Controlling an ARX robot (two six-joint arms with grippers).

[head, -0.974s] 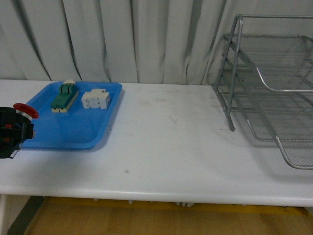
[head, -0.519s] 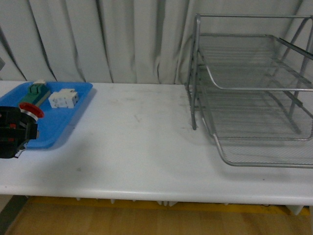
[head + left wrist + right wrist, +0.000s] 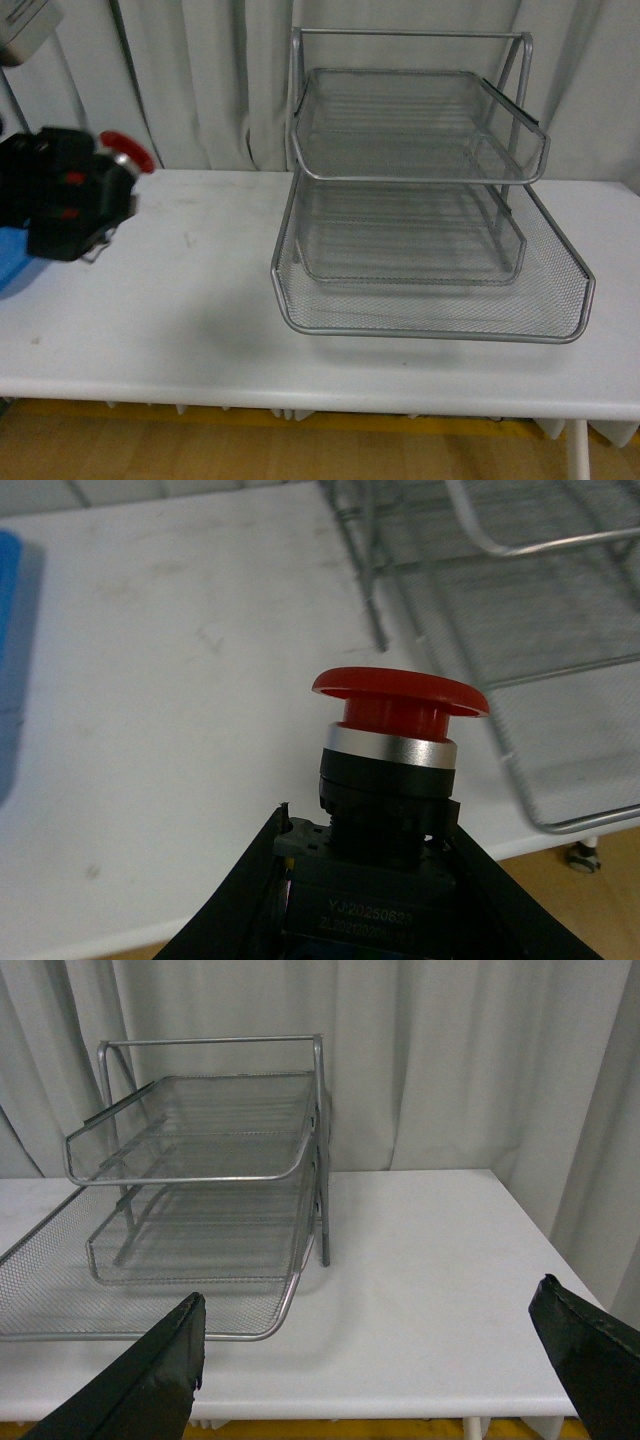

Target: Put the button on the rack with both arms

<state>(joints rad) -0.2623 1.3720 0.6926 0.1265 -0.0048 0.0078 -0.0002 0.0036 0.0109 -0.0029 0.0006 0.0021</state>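
Note:
The button point(image 3: 400, 690) has a red mushroom cap, a silver collar and a dark body. My left gripper point(image 3: 365, 865) is shut on that body, cap pointing out. In the front view this gripper point(image 3: 105, 185) hangs above the table at the left, and the button's cap point(image 3: 128, 150) shows at its tip, well left of the rack. The rack point(image 3: 420, 200), a silver wire-mesh tray stack, stands in the middle of the table. My right gripper point(image 3: 370, 1360) is open with nothing between its black fingers point(image 3: 150, 1380). It is high over the table beside the rack point(image 3: 200, 1160).
A sliver of the blue tray point(image 3: 8, 268) shows at the far left edge. The white table point(image 3: 200, 300) runs in front of grey curtains point(image 3: 200, 80). Bare tabletop point(image 3: 430, 1260) lies on the rack's right side, and the table's front edge is near.
The front view has swung right: the rack now sits in the centre and the blue tray has nearly left the picture. My left gripper with the button has risen and stands nearer the rack.

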